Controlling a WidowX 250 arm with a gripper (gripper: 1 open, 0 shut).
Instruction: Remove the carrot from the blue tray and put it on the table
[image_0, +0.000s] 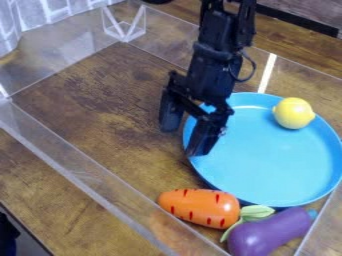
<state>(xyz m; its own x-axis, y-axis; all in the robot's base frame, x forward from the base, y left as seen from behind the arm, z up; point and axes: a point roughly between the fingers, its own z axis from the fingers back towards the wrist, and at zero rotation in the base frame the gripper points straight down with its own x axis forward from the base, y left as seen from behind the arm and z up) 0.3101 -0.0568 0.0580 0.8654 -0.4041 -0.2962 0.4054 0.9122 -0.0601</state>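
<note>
The carrot (201, 208) is seen lying on the table (94, 120), just outside the near rim of the blue tray (267, 165), with its green end beside a purple eggplant (271, 231). The gripper (195, 127) is held above the tray's left rim, jaws spread wide and nothing gripped. A yellow lemon (293, 113) is left on the tray.

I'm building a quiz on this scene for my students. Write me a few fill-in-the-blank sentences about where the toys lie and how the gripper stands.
1. The carrot lies on the ____, off the blue tray.
2. The only toy on the tray is the ____.
3. The gripper holds ____.
4. The eggplant lies beside the ____.

Missing words: table; lemon; nothing; carrot
</note>
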